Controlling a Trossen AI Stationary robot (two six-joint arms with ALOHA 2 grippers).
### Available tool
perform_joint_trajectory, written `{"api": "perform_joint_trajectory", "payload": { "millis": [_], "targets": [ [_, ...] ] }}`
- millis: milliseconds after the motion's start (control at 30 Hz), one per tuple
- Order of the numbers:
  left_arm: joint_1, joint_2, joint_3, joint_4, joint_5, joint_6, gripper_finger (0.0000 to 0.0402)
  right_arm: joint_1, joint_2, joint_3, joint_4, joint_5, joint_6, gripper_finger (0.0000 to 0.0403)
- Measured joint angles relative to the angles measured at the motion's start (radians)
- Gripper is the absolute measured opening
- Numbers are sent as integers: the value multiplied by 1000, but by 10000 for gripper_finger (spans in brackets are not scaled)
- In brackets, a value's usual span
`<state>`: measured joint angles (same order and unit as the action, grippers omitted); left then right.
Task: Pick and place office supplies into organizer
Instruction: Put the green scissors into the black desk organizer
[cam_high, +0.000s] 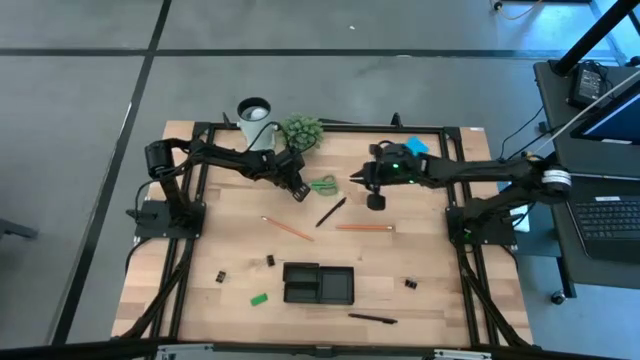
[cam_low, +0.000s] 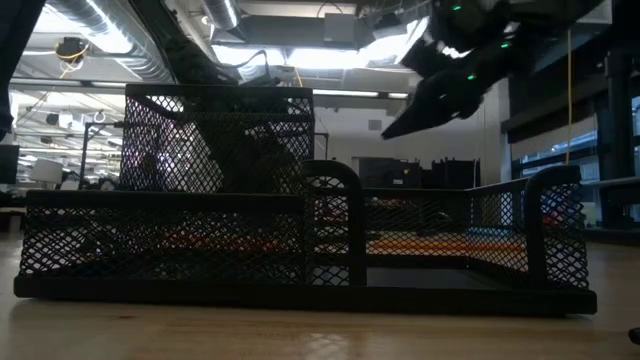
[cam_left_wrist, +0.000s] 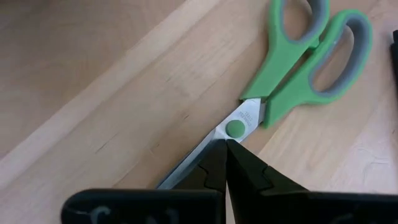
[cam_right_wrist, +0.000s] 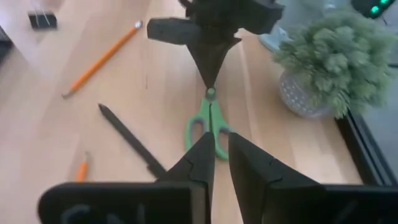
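Note:
Green-handled scissors (cam_high: 322, 185) lie flat on the wooden table, shown close in the left wrist view (cam_left_wrist: 298, 56). My left gripper (cam_left_wrist: 225, 144) is shut, and its tips are down on the blades by the pivot. My right gripper (cam_right_wrist: 221, 146) hangs above the table to the right of the scissors (cam_right_wrist: 210, 127), its fingers a narrow gap apart with nothing between them; it points toward my left gripper (cam_right_wrist: 210, 81). The black mesh organizer (cam_high: 318, 283) stands near the front edge and fills the low view (cam_low: 300, 240). My left gripper sets its shut fingertips (cam_left_wrist: 214, 158) on the scissors' blades just behind the green pivot screw (cam_left_wrist: 235, 127), slanting steeply down from the table's left. The fingers stand at an angle to the blades. The scissors stay flat on the table; I cannot tell whether the tips press or only touch.
A black pen (cam_high: 331, 211), two orange pencils (cam_high: 287, 228) (cam_high: 363, 227), binder clips (cam_high: 270, 260) (cam_high: 410, 283), a green eraser (cam_high: 259, 298) and another pen (cam_high: 372, 318) lie scattered. A potted plant (cam_high: 301, 131), a white cup (cam_high: 255, 108) and a blue pad (cam_high: 416, 146) are at the back.

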<state>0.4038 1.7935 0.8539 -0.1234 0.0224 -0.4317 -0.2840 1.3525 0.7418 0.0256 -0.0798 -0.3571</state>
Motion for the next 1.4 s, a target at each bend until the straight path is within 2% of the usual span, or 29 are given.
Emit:
{"api": "perform_joint_trajectory", "payload": {
  "millis": [100,267,533,633,800,1033,1233,1400],
  "targets": [
    [0,0,0,0,0,5,2,0,82,56,-3,0,-26,51],
    [0,0,0,0,0,7,2,0,177,151,-3,0,38,51],
    [0,1,-2,17,0,8,2,0,233,213,-6,-27,27,55],
    [1,2,-2,24,-1,20,3,0,235,213,-5,-27,26,76],
    [1,2,-2,24,-1,49,2,0,235,213,-6,-24,26,141],
    [1,2,-2,24,0,49,2,3,235,213,-16,91,-16,222],
    [1,2,-2,24,3,26,2,25,250,213,-60,226,-153,240],
    [1,2,-2,24,18,26,2,30,300,213,-61,240,-219,241]
  ]
}}
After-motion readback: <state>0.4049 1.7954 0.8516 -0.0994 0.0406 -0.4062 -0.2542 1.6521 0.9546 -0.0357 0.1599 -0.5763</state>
